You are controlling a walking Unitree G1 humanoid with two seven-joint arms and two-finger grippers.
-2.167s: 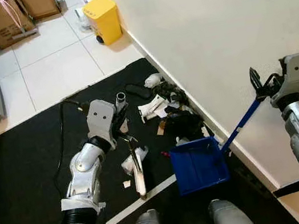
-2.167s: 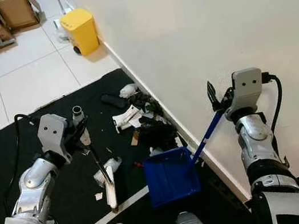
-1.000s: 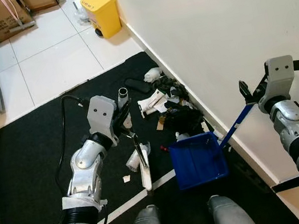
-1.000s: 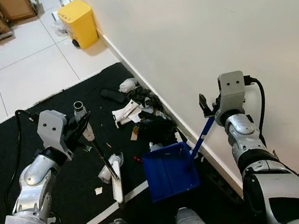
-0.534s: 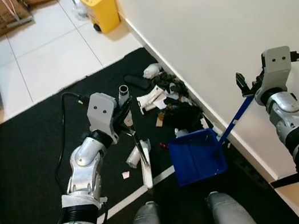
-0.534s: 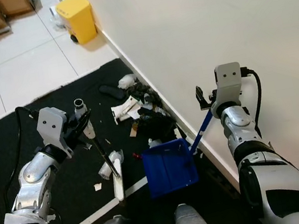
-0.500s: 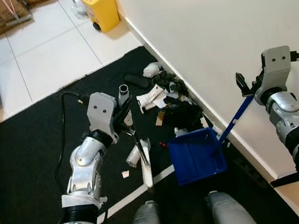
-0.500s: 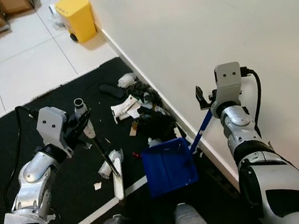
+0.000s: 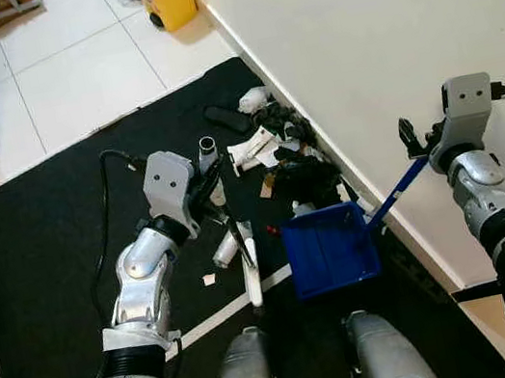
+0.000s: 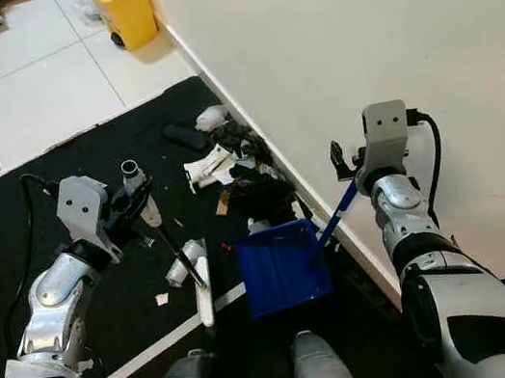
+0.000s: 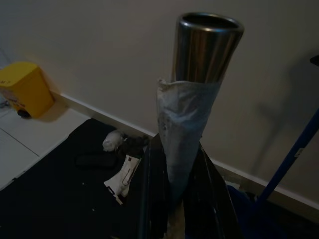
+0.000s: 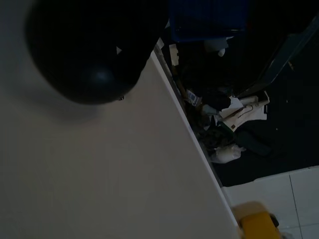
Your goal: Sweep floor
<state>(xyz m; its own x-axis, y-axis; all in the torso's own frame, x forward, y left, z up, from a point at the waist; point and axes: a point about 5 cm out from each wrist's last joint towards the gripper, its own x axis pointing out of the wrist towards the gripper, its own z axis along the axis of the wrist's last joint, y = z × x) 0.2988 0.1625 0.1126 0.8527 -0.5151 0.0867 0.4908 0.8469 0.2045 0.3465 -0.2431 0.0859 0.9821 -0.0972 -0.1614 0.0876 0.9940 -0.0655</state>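
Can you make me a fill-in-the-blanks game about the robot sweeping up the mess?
1. The dustpan on the mat is the colour ____.
2. The bin standing by the wall is the colour ____.
3. The left gripper holds the handle of the ____.
4. The pile of rubbish lies on the black mat right beside the ____.

Missing words: blue; yellow; broom; wall
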